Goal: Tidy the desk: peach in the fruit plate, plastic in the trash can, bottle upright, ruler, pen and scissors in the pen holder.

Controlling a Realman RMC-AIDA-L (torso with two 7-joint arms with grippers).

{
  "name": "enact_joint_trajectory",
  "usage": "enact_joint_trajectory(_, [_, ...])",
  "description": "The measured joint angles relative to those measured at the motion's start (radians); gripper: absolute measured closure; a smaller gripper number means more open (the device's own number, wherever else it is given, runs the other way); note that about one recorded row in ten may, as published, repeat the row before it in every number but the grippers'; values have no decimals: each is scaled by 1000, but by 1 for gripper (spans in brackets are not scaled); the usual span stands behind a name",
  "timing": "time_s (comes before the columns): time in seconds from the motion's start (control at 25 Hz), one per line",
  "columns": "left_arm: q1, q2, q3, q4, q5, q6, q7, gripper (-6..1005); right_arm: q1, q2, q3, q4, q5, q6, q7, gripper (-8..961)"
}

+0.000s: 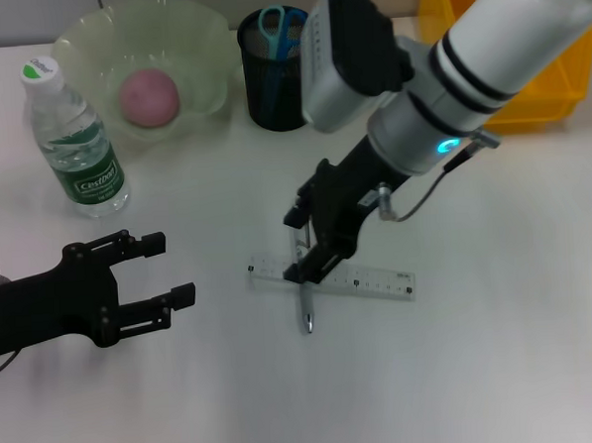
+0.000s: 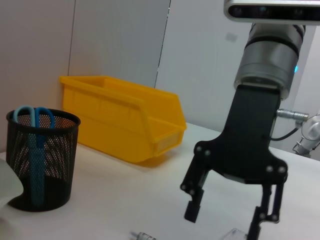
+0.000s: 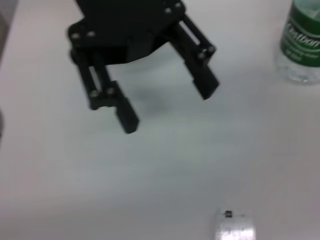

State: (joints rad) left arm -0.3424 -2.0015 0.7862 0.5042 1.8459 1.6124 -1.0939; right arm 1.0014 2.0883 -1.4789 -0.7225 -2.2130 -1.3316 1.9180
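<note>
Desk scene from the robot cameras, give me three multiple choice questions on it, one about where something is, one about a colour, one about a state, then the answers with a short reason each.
1. Where is the peach?
A. In the fruit plate
B. In the pen holder
C. On the ruler

2. What colour are the handles of the scissors?
A. Red
B. Blue
C. Yellow

3. How does the bottle stand?
A. On its side
B. Upside down
C. Upright

Answers:
1 A: the pink fruit sits inside the pale green plate.
2 B: blue loops stick out of the black mesh holder in the head and left wrist views.
3 C: its white cap points up, beside the plate.

The right tool is open over the pen and ruler; the left tool is open near the desk's left edge.
</note>
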Motion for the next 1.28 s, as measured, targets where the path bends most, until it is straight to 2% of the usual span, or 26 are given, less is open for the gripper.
enact_joint_trajectory(0.24, [4,-3,-1,-1,0,-1,-1,213,1,3,-112,45,98,126,-5,225])
enact_joint_trajectory(0.68, [19,-4,-3,-2,-5,-2,1,214,2,4,-260,104,226,249,-21,225])
enact_joint_trajectory(1.28, [25,-16,-6,-5,-7,-3,6,214,-3,4,-322,142,265,305,-33,235])
